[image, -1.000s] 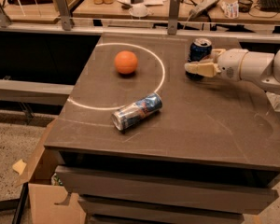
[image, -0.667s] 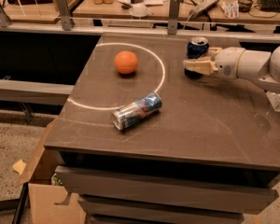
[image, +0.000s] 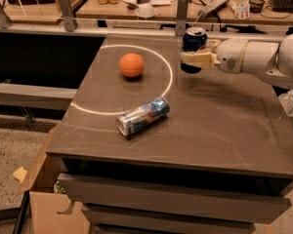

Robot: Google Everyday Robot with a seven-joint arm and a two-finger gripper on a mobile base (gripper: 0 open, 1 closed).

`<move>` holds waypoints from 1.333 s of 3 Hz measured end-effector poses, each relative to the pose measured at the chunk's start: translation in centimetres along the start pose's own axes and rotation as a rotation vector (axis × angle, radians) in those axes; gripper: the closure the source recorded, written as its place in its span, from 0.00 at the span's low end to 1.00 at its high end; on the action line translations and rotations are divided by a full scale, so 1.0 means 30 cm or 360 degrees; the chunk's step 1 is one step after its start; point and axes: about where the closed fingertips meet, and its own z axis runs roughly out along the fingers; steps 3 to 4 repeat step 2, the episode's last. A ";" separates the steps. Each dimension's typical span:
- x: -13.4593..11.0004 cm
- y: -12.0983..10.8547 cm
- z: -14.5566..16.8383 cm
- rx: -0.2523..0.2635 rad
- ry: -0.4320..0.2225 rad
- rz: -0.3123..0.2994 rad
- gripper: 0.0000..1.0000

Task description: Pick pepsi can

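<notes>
The pepsi can (image: 194, 38), dark blue with a silver top, stands upright at the far right part of the dark table (image: 224, 130). My gripper (image: 196, 51) reaches in from the right on a white arm (image: 254, 55) and is shut on the can. One cream finger (image: 198, 59) crosses the can's front; the other sits behind it. The can's middle is hidden by the finger, with its dark lower end showing below it, so it looks slightly raised off the table.
An orange ball (image: 132, 65) sits inside a white chalk ring (image: 170, 79). A slimmer silver-blue can (image: 142, 116) lies on its side near the table's middle. A cluttered workbench (image: 151, 4) with metal posts runs behind. A cardboard box (image: 44, 204) is on the floor at lower left.
My gripper and the pepsi can have moved together to the left and upward in view. The ball and the lying can have not moved.
</notes>
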 end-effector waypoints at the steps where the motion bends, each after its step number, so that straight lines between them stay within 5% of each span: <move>1: -0.098 0.059 0.012 -0.0070 -0.0065 0.0002 1.00; 4: -0.098 0.059 0.012 -0.0070 -0.0065 0.0002 1.00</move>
